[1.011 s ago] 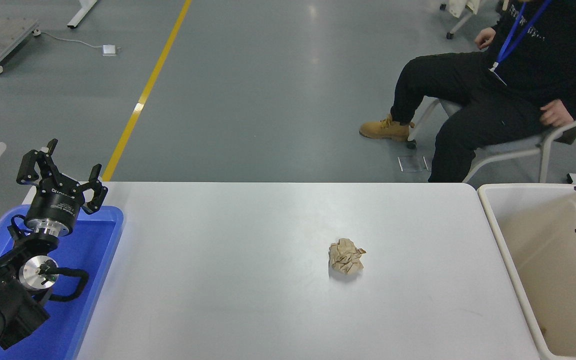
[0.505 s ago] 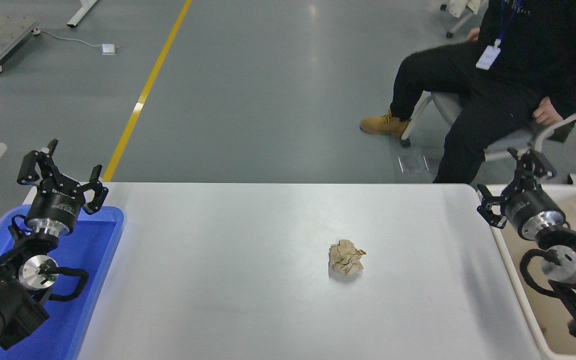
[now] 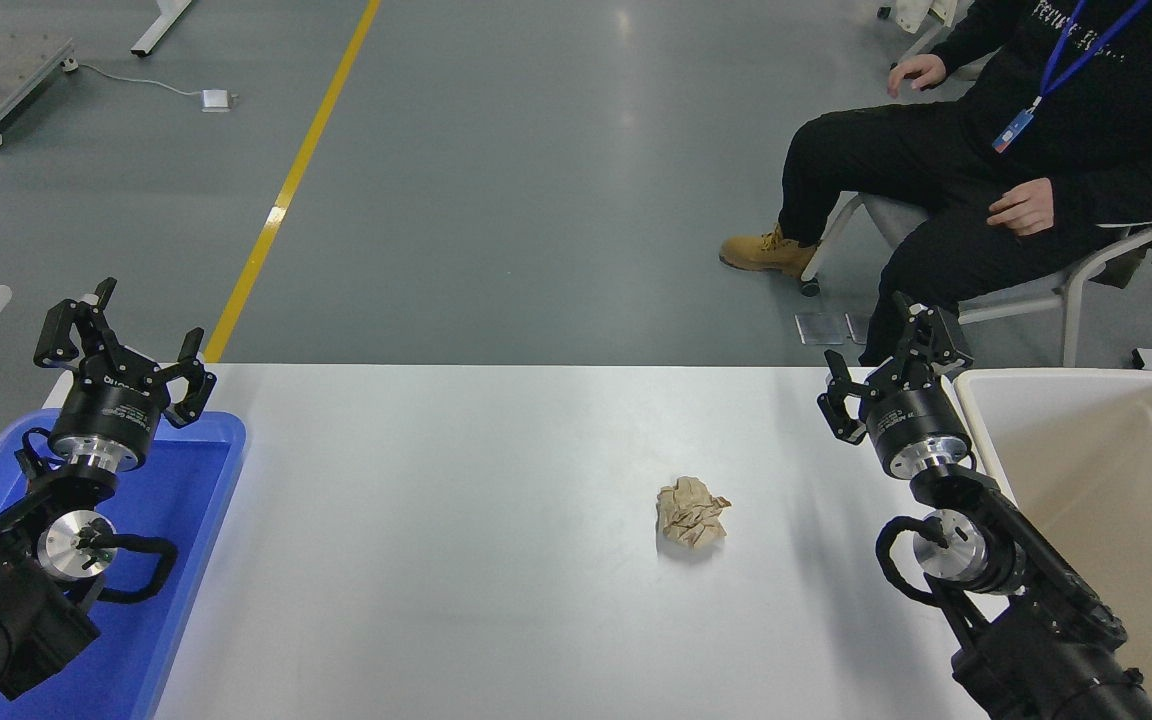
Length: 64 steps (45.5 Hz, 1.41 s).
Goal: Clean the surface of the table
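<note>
The white table surface (image 3: 456,560) fills the lower middle of the head view. A crumpled ball of brown paper (image 3: 691,512) lies on it, right of centre. My right gripper (image 3: 886,365) hangs open over the table's far right part, up and to the right of the paper and well apart from it, holding nothing. My left gripper (image 3: 121,335) is parked open above the far end of the blue tray at the lower left.
A blue plastic tray (image 3: 201,500) lies along the table's left edge. A cream-white bin (image 3: 1096,500) stands past the right edge. A person (image 3: 986,170) in dark clothes sits on a chair beyond the far right corner.
My right arm has swung in from the right edge, leftward from over the cream bin to above the table's right part. The seated person has shifted. The paper and left arm stayed put.
</note>
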Each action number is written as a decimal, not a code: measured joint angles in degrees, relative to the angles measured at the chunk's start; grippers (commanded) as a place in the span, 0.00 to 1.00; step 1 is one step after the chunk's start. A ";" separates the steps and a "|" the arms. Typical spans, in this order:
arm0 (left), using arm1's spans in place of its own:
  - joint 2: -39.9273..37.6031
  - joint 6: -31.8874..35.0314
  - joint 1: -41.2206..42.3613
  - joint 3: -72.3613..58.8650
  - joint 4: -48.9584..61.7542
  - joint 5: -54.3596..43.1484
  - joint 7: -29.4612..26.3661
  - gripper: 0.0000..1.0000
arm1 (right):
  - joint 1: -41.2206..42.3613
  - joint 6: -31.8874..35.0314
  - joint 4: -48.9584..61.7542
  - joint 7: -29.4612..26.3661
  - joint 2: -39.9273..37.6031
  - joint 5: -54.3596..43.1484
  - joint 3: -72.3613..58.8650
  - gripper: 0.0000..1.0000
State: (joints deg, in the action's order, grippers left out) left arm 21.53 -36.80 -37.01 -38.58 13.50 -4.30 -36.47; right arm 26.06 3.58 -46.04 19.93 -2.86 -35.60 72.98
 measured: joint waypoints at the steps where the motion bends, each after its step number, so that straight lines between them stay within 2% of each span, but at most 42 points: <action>1: 0.00 0.00 0.00 0.00 0.00 0.00 0.00 1.00 | 0.06 0.00 0.02 0.05 0.13 -0.08 0.04 1.00; 30: 0.00 -0.01 0.01 0.00 0.00 -0.01 0.00 1.00 | -0.26 -0.67 -4.94 0.14 1.91 -0.75 -1.39 1.00; 36: 0.00 -0.02 0.01 0.00 0.01 -0.01 0.00 1.00 | 1.30 -1.50 -5.83 -2.41 -1.42 -1.09 -8.40 1.00; 50: 0.00 -0.02 0.01 0.00 -0.01 -0.01 0.00 1.00 | 9.75 -2.06 -11.16 -8.59 -14.90 -5.91 -31.74 1.00; 56: 0.00 -0.03 0.02 -0.01 -0.02 -0.01 0.00 1.00 | 15.90 -1.49 -13.44 -12.78 -19.18 -7.66 -44.85 1.00; 64: 0.00 -0.03 0.02 -0.01 -0.01 -0.01 0.00 1.00 | 24.40 -0.73 -14.77 -20.18 -21.04 -7.88 -60.20 1.00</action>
State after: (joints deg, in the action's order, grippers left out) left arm 21.53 -36.83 -36.98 -38.59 13.49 -4.31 -36.47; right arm 50.46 2.85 -60.81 -0.24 -23.89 -43.48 12.77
